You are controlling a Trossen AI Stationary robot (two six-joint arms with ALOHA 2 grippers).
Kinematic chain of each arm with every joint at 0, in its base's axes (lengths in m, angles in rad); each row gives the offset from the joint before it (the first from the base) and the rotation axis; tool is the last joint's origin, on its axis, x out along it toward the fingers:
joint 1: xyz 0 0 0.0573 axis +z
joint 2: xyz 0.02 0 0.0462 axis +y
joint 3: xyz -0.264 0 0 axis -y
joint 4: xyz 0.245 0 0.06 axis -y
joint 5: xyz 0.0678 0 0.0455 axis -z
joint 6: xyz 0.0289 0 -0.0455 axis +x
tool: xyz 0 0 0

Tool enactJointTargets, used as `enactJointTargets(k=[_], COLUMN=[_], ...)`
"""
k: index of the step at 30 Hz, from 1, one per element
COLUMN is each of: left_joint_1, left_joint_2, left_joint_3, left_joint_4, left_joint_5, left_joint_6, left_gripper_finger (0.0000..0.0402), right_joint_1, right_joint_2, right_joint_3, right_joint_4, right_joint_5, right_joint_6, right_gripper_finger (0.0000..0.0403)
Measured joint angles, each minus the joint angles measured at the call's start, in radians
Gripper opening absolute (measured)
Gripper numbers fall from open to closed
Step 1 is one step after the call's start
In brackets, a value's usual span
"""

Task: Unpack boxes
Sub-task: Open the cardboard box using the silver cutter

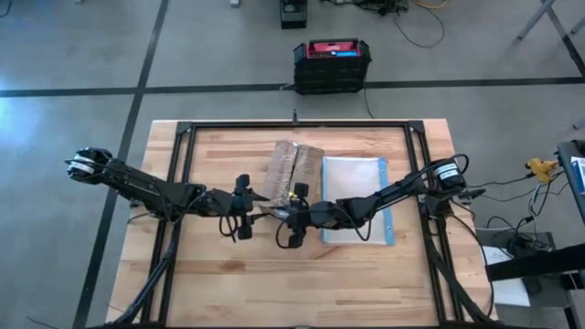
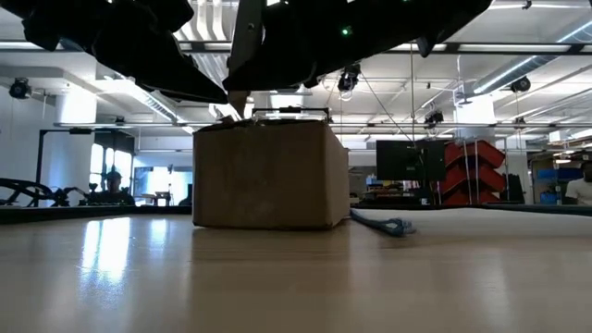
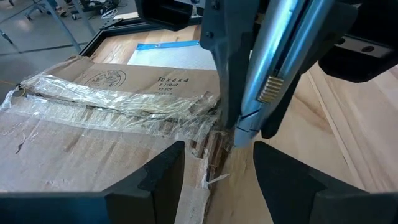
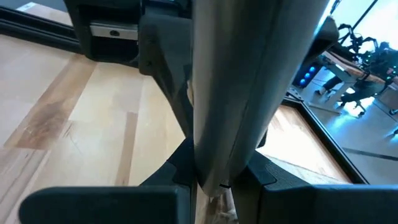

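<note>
The box, frame centre, looked light, stiff, tape-slick; its torn flap edge offered purchase. A silver cutter was clamped in the right gripper; the left gripper was partly open.

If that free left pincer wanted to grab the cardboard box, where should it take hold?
Probably the raised flap edge at the torn, crumpled tape on the box top, coming from above on the box's left. The left pincer is open there, and the right pincer holds a silver cutter on the seam.
</note>
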Motion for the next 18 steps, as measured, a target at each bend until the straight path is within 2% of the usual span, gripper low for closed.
enactJointTargets(k=[8,18], left_joint_1=[0.0,0.0], left_joint_2=[0.0,0.0], left_joint_3=[0.0,0.0], left_joint_4=[0.0,0.0], left_joint_5=[0.0,0.0], left_joint_6=[0.0,0.0], left_gripper_finger=[0.0182,0.0165], right_joint_1=[0.0,0.0], right_joint_2=[0.0,0.0], right_joint_3=[-0.001,-0.002], right_joint_4=[-0.001,-0.022], right_joint_5=[0.0,0.001], right_joint_6=[0.016,0.016], right_gripper_finger=[0.0042,0.0042])
